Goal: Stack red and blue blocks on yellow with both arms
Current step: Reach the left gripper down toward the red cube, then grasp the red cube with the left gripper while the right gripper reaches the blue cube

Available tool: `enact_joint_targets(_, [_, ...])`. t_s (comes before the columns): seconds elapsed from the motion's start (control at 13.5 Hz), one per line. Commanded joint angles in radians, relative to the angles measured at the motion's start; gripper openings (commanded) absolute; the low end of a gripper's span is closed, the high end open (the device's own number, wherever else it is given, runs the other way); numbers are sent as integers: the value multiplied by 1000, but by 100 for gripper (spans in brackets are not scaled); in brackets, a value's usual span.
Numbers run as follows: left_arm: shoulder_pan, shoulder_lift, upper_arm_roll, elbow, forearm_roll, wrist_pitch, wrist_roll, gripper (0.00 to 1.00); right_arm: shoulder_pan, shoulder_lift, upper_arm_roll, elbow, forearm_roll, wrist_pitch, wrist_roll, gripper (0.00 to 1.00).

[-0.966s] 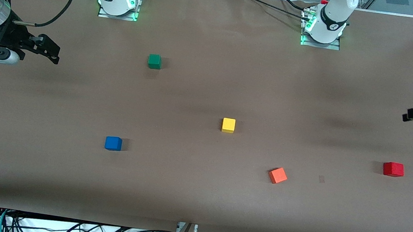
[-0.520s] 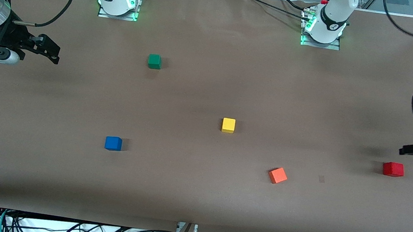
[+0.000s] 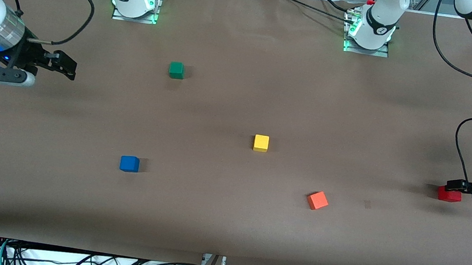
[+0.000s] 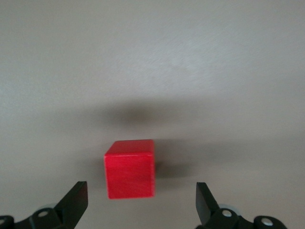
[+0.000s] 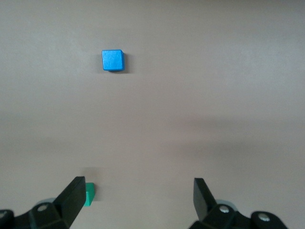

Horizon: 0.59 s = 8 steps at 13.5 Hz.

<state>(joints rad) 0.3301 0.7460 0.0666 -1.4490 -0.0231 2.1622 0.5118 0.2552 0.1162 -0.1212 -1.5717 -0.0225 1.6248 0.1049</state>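
The deep red cube (image 3: 449, 194) lies on the brown table at the left arm's end. My left gripper (image 3: 452, 185) is low over it and open. In the left wrist view the red cube (image 4: 130, 168) sits just ahead of the left gripper (image 4: 141, 187), with clear gaps to both fingers. The blue cube (image 3: 129, 163) lies toward the right arm's end, and the right wrist view shows it too (image 5: 113, 60). The yellow cube (image 3: 261, 143) lies mid-table. My right gripper (image 3: 70, 68) hangs open and empty over the right arm's end of the table, and its own view (image 5: 138, 185) shows it open.
A green cube (image 3: 176, 70) lies nearer to the robot bases, and it shows by one finger in the right wrist view (image 5: 90, 194). An orange-red cube (image 3: 317, 200) lies nearer to the front camera than the yellow cube. Black cables hang from both arms.
My left gripper has come down and toward the front camera until it is over the red cube. My right gripper has shifted slightly toward the table's middle.
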Motion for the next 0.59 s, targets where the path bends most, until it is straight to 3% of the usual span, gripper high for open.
enact_joint_targets(0.0, [10,15,-8,2,12,34,31,100,4,81,3,19,4,10,-51,100])
enact_joint_targets(0.3, [24,44,-11,-1,5,80,53,100,7,284,8,25,85,200,-57,100])
enact_joint_targets(0.52, [33,55,-13,-1,3,100,54,100,13,400,9,44,91,340,-103,100])
